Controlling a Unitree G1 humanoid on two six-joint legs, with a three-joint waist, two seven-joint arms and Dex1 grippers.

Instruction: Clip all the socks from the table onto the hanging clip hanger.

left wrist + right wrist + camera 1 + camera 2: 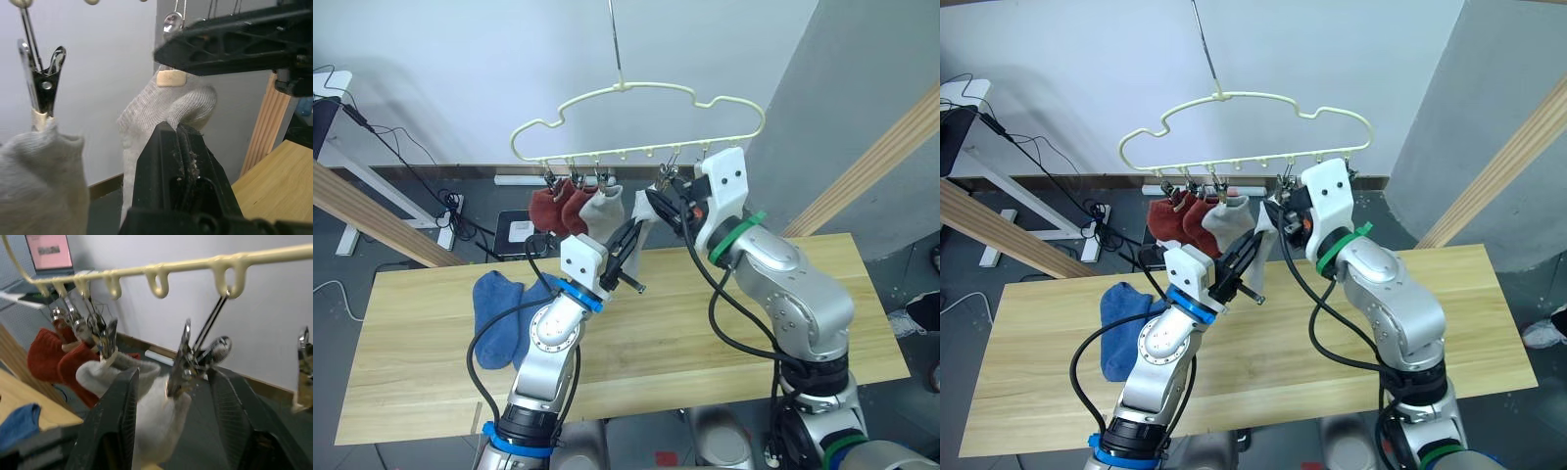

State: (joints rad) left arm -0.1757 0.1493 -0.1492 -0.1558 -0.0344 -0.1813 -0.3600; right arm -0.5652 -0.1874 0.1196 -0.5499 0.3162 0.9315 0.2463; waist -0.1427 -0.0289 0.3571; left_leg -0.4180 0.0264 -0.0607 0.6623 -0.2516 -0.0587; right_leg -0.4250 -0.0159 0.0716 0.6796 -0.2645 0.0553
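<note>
Left wrist view: left gripper (pixel 181 129) clamped on grey sock (pixel 166 105); right gripper (pixel 173 382) part open around the sock's clip.

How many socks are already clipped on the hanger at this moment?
4: two rust red socks and two grey socks on the clip hanger. The second grey sock is held, visibly clipped.

Both eye views look from the head, forward and down over the counter (pixel 724 323) toward the hanger (pixel 636 122) by the wall; they share nearly the same scene, slightly offset sideways. The left wrist view sits very close behind its pincer (pixel 178 147), facing a grey sock (pixel 166 107). The right wrist view looks up close along the hanger's clips (pixel 188 362).
</note>
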